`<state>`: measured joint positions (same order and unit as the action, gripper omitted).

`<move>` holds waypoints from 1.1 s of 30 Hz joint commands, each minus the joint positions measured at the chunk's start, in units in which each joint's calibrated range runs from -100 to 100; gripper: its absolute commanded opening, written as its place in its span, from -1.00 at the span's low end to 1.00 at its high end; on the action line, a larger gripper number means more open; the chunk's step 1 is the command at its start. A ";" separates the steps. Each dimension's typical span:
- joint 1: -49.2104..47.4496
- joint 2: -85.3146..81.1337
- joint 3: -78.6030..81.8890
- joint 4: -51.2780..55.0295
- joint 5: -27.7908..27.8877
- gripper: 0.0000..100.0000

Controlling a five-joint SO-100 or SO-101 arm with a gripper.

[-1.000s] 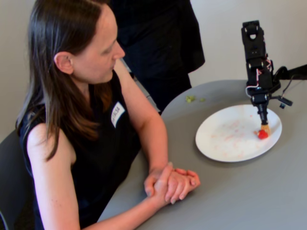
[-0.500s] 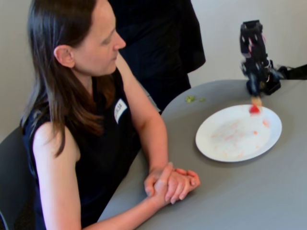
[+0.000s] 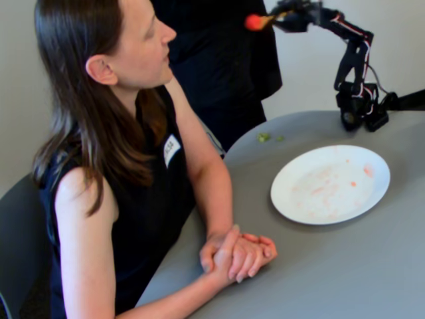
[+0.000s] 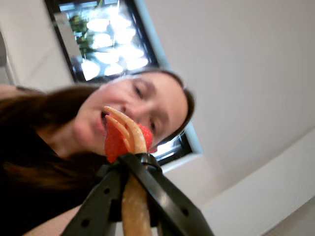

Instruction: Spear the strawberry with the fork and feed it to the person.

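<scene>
In the wrist view the end effector (image 4: 132,164) is clenched on the fork (image 4: 134,196), its two black jaws pressed against the orange-tan handle from both sides with no gap showing. The strawberry (image 4: 116,142) sits speared on the tines, a red chunk just in front of the person (image 4: 142,105), near her slightly parted mouth. In the fixed view the arm reaches high above the grey bench (image 3: 345,266), the fork (image 3: 264,20) pointing left with the strawberry (image 3: 253,22) at its tip, level with the forehead of the person (image 3: 126,153) and apart from her face. Her hands (image 3: 237,256) rest clasped on the bench edge. A white plate (image 3: 330,183) with pale pink smears lies on the bench.
</scene>
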<state>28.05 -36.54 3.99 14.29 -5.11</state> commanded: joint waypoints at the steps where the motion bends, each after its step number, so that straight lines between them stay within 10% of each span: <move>1: 2.40 7.78 -9.40 -3.49 -0.29 -0.98; 20: 11.43 56.32 -59.26 -3.93 -6.22 -0.98; 33: 10.76 49.37 -62.87 5.12 -6.53 -0.98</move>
<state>39.04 18.25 -57.52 17.03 -11.47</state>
